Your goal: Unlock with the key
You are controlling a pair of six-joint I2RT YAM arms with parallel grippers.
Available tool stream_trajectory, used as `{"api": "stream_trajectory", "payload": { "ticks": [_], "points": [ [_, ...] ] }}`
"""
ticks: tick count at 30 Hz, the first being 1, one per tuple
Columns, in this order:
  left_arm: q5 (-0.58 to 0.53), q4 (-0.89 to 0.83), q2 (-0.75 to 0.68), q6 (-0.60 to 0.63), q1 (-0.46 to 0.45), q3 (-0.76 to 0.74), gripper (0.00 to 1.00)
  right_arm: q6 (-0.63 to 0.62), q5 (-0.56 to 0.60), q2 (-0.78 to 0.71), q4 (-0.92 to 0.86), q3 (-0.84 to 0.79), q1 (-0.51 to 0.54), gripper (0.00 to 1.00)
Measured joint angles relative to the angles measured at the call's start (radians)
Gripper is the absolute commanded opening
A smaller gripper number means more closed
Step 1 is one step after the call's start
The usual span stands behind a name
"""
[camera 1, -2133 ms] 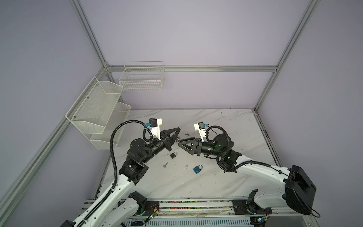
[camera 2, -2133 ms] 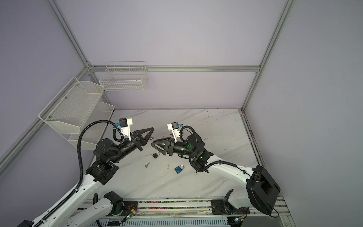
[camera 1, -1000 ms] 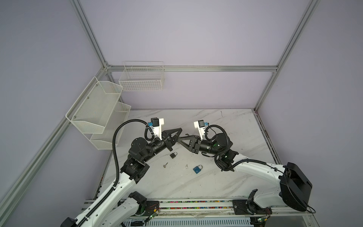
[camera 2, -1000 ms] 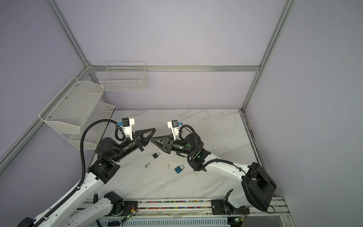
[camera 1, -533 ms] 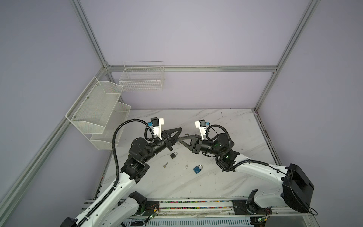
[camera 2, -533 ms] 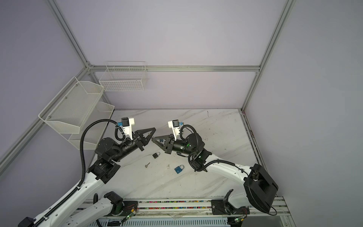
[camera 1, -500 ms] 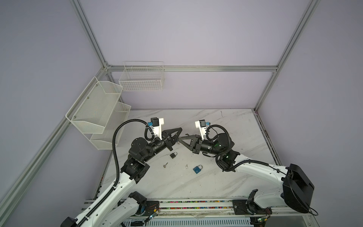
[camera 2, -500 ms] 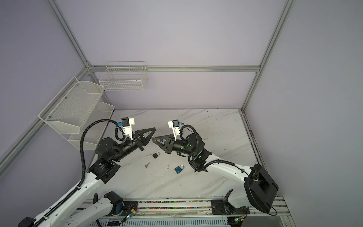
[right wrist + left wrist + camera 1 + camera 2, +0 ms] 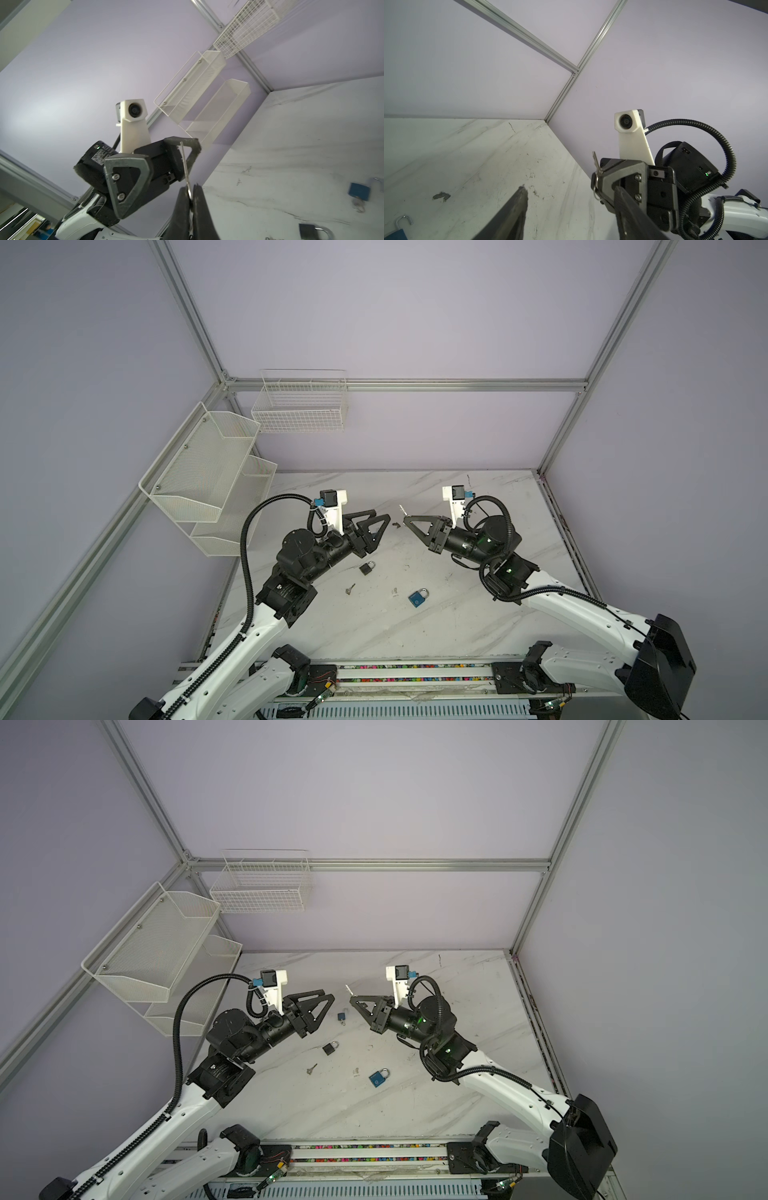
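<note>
Mia: The left gripper [image 9: 382, 516] and the right gripper [image 9: 406, 519] have pulled apart. The left one has let go, and its jaws stand wide. The small blue padlock [image 9: 341, 1016] now lies on the table [image 9: 457, 626], just behind the black padlock [image 9: 366, 568].
Tom: And the right one?
Mia: Pinched tight on the key [image 9: 185, 166], up above the black padlock.
Tom: What could go wrong?
Mia: Nobody holds that lock. A poke from the key may slide it away.
Tom: Count!
Mia: Two grippers, three padlocks, two keys. The loose key [image 9: 350, 589] lies in front of the black padlock.
</note>
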Motion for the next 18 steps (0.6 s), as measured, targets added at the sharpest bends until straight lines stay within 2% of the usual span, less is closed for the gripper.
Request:
{"api": "stream_trajectory", "payload": {
  "ticks": [4,8,14,18],
  "points": [
    [-0.02,-0.094,-0.024,-0.028,0.0,0.0,0.69,-0.016,-0.001,-0.069,-0.149,-0.047,-0.105,0.0],
    [-0.031,-0.211,-0.012,-0.05,-0.02,0.0,0.69,-0.058,0.003,-0.131,-0.322,-0.078,-0.166,0.0],
    [-0.074,-0.352,0.06,-0.057,-0.151,-0.001,0.69,-0.084,0.055,-0.198,-0.515,-0.161,-0.188,0.0],
    [-0.154,-0.415,0.161,-0.035,-0.29,0.0,0.69,-0.078,0.085,-0.217,-0.594,-0.225,-0.19,0.0]
  ]
}}
